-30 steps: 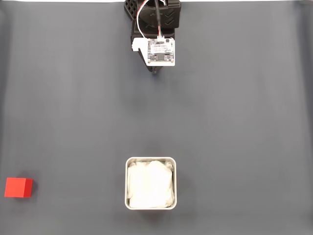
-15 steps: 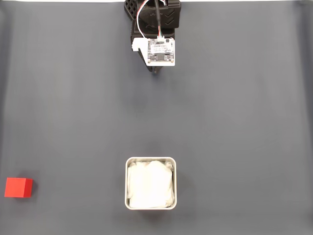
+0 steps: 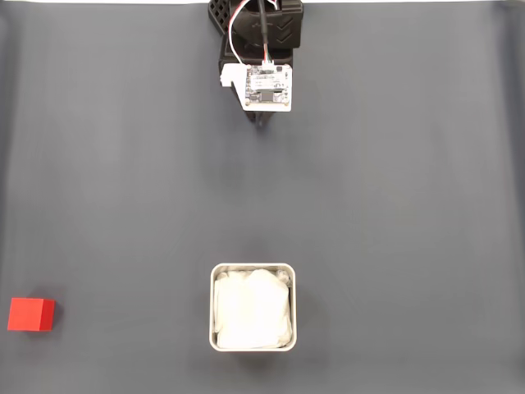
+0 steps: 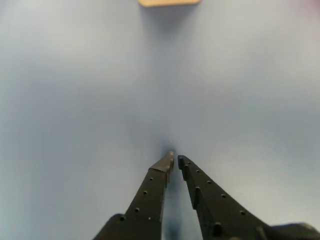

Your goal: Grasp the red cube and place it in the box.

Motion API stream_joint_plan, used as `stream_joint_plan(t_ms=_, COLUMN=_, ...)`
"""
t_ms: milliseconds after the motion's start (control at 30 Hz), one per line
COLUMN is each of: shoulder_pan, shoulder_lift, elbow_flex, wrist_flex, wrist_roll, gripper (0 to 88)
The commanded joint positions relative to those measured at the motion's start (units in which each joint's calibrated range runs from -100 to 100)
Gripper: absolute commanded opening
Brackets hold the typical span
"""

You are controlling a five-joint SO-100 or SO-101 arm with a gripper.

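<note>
The red cube (image 3: 31, 314) sits on the dark mat near the lower left corner of the fixed view. The box (image 3: 253, 269), pale-rimmed with white lining, stands at the bottom centre and holds only the lining. My gripper (image 3: 261, 121) is folded in close to the arm's base at the top centre, far from both. In the wrist view the two black fingers meet at their tips, so the gripper (image 4: 175, 158) is shut with nothing between them, just above the bare mat.
The dark grey mat (image 3: 394, 197) covers nearly the whole fixed view, with a white strip along its top edge. The arm's base (image 3: 256, 20) stands at the top centre. A pale tan strip (image 4: 169, 2) shows at the wrist view's top edge.
The wrist with its white board has shifted very slightly to the left. The cube and the box have not moved.
</note>
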Motion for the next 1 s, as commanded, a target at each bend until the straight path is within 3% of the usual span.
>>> stream_joint_plan(t_ms=0, shoulder_pan=0.36, shoulder_lift=1.13, elbow_flex=-5.12, wrist_flex=-9.34, wrist_roll=0.59, gripper=0.0)
stream_joint_plan(t_ms=200, shoulder_pan=0.01, shoulder_lift=14.12, elbow_flex=-26.47, wrist_flex=-12.62, wrist_roll=1.37, gripper=0.0)
stream_joint_plan(t_ms=533, shoulder_pan=-0.06, shoulder_lift=33.79, elbow_flex=-59.86, wrist_flex=-6.14, wrist_roll=2.0, gripper=0.0)
stream_joint_plan(t_ms=967, shoulder_pan=1.64, shoulder_lift=47.14, elbow_flex=-77.56, wrist_flex=2.79, wrist_roll=2.44, gripper=0.0)
